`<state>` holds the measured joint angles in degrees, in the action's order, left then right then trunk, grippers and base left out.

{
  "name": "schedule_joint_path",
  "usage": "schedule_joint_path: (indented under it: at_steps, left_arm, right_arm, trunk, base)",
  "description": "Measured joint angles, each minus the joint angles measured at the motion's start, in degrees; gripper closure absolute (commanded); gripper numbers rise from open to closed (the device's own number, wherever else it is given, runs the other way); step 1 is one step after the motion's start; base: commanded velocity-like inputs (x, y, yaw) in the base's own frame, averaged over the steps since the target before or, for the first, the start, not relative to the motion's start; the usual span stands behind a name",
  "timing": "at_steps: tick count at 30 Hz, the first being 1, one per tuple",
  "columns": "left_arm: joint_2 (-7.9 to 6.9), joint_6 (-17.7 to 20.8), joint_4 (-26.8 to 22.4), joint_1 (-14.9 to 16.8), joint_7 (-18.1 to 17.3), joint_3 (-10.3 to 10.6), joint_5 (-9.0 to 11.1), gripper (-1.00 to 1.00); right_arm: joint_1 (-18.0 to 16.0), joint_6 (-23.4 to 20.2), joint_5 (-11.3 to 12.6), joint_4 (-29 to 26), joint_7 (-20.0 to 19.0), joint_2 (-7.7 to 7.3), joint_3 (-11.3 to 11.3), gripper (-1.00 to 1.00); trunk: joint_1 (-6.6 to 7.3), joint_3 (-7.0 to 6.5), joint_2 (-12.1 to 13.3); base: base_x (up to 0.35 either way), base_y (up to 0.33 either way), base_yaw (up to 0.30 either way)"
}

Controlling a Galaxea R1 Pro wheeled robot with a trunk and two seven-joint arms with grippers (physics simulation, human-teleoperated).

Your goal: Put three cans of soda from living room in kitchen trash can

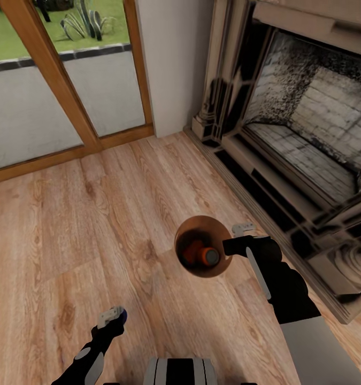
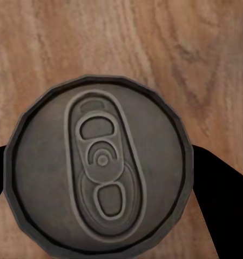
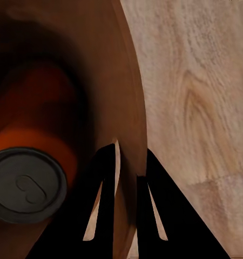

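Two orange cans (image 1: 199, 253) lay inside the copper-toned trash can (image 1: 186, 231), which the right end effector (image 1: 235, 241) held by its rim, fingers closed on the thin wall, one inside and one outside. The third can, blue (image 1: 121, 315), sat clamped in the left end effector (image 1: 112, 316), its grey top (image 2: 100, 167) facing the wrist camera between the two dark fingers (image 2: 218, 205) over the wood plank floor (image 1: 68, 230). The cans looked light, rigid and smooth-sided, so a pinch across the round body seemed the surest hold, though it could slip if loosened. The bin looked stiff and light enough to carry by the rim, yet it might tilt and swing about that single pinch, so a slow, level carry seemed wise.
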<state>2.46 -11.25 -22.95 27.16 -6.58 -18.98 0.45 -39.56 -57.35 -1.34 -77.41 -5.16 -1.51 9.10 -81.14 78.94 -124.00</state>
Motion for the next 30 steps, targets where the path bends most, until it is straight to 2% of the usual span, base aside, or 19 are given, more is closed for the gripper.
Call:
schedule_joint_path:
  at_steps: [11,18,30]
  left_arm:
    - [-0.08,0.1,-1.5,0.0,-0.2,-0.1,0.0,1.0]
    - [-0.09,0.1,-1.6,0.0,-3.8,-0.1,0.0,1.0]
    - [-0.11,0.2,-1.6,0.0,-4.6,-0.1,0.0,1.0]
  right_arm:
    - [0.5,0.1,0.0,0.5,0.0,0.0,0.1,1.0]
    - [0.6,0.1,0.0,0.7,0.0,0.04,0.1,1.0]
    - [0.6,0.1,0.1,0.9,0.0,0.09,0.1,1.0]
  trunk:
    - [2.42,-2.99,4.4]
    - [3.95,-4.9,7.2]
    - [6.59,-8.16,12.0]
  base:
    - [0.0,0.0,0.0]
    - [0.0,0.0,0.0]
    - [0.0,0.0,0.0]
